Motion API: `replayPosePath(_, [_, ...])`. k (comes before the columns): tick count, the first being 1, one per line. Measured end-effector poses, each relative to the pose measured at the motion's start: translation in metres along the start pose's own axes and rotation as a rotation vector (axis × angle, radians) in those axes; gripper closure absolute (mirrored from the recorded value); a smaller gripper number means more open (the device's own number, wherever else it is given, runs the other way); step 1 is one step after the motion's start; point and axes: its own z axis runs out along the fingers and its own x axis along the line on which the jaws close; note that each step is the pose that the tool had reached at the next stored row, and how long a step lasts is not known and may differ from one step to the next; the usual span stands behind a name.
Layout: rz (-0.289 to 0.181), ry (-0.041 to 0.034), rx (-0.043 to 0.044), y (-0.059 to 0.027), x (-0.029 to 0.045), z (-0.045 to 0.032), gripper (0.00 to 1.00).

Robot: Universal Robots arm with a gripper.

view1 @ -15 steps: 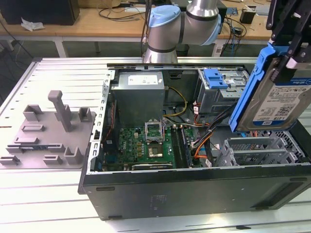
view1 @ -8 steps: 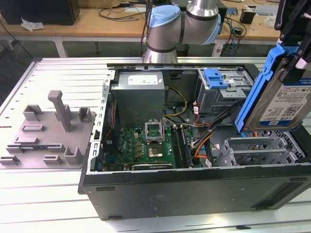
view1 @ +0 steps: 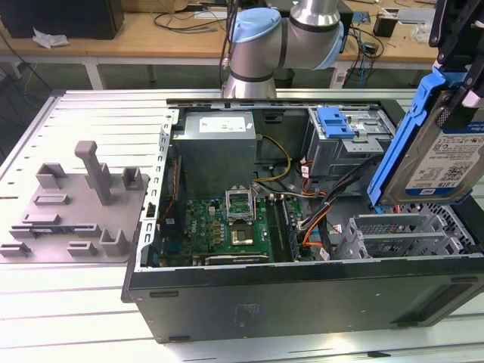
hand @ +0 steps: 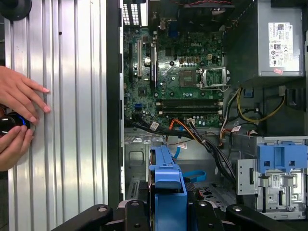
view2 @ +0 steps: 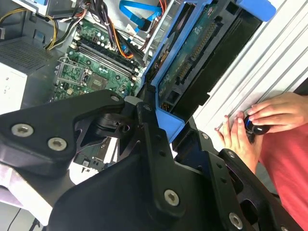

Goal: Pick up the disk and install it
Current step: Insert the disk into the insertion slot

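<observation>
A ribbed metal table (view1: 76,302) bore an open computer case (view1: 302,299); wooden benches (view1: 151,34) stood beyond. The gripper (view1: 457,72) was clamped on the disk (view1: 442,155), which hung tilted just below it.

A long table (view1: 83,113) of ribbed, pale metal slats fills the near part of the room, its grooves running across toward the exterior view's right. On it, toward the exterior view's left, sits a grey moulded fixture (view1: 83,197) with upright posts and slots. Beyond the table's far edge stands a wooden workbench (view1: 151,34) on white legs (view1: 94,74), strewn with loose cables (view1: 189,19); a black box (view1: 68,17) rests at its far left end. Dark floor (view1: 45,76) shows beneath the bench. The light is bright and even, giving the slats a soft sheen.
</observation>
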Motion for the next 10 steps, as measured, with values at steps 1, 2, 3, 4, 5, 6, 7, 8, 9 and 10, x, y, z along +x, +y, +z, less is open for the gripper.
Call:
replayPosePath(1, [0.000,-0.0001,0.0000,0.0000,0.0000,0.0005,0.63])
replayPosePath(2, [0.000,0.0000,0.0000,0.0000,0.0000,0.0008,0.63])
replayPosePath(3, [0.000,0.0001,0.0000,0.0000,0.0000,0.0010,0.63])
replayPosePath(4, [0.000,0.0000,0.0000,0.0000,0.0000,0.0014,0.63])
replayPosePath(5, [0.000,0.0000,0.0000,0.0000,0.0000,0.0017,0.63])
replayPosePath(6, [0.000,0.0000,0.0000,0.0000,0.0000,0.0020,0.63])
replayPosePath(7, [0.000,0.0000,0.0000,-0.0001,0.0000,0.0022,0.63])
replayPosePath(8, [0.000,0.0000,0.0000,-0.0001,0.0000,0.0026,0.63])
replayPosePath(9, [0.000,0.0000,0.0000,-0.0001,-0.0001,0.0029,0.63])
replayPosePath(10, [0.000,0.0000,0.0000,-0.0001,-0.0002,0.0038,0.63])
